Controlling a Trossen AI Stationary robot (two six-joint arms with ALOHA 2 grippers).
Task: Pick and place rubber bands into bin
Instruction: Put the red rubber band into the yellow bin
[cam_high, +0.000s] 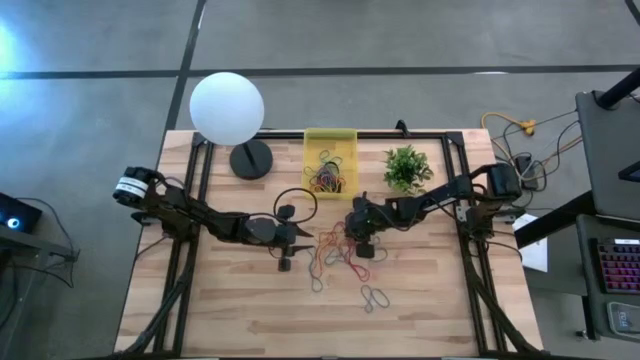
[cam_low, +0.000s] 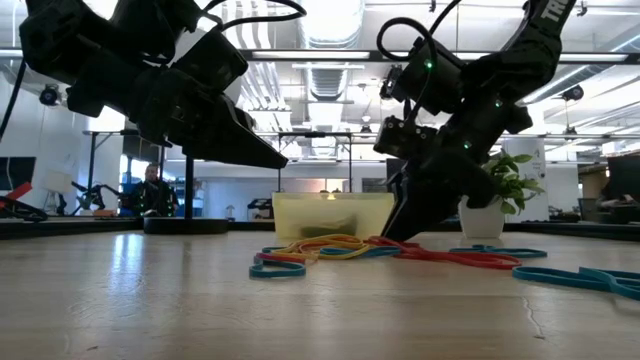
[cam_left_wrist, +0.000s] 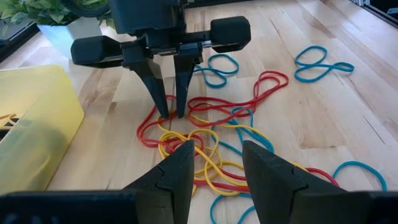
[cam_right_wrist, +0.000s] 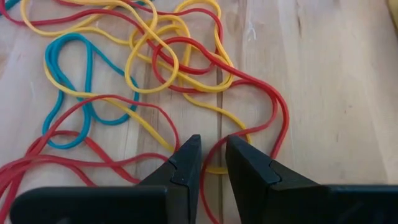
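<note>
A tangle of red, yellow and blue rubber bands (cam_high: 335, 255) lies flat on the wooden table's middle. My right gripper (cam_right_wrist: 213, 149) points steeply down at the tangle's far side. Its fingers stand narrowly open, their tips (cam_left_wrist: 165, 114) low among the red loops. A red strand (cam_right_wrist: 249, 142) and a yellow strand (cam_right_wrist: 214, 169) run into the gap. My left gripper (cam_left_wrist: 214, 158) hovers open and clear of the table at the tangle's left, aimed at it and holding nothing. The yellow bin (cam_high: 330, 136) stands at the far edge with several bands inside. My right gripper comes at the tangle from above, slanting down, one fingertip on either side of the red strand (cam_right_wrist: 249, 142). The bands lie slack on the table. Whether the tips touch a band or the wood, I cannot tell.
A white globe lamp (cam_high: 227, 105) stands far left of the bin and a small green plant (cam_high: 407, 168) to its right. Loose blue bands (cam_high: 375, 297) lie toward the near edge. A black frame runs along the table's sides. Bare wood lies near the front.
</note>
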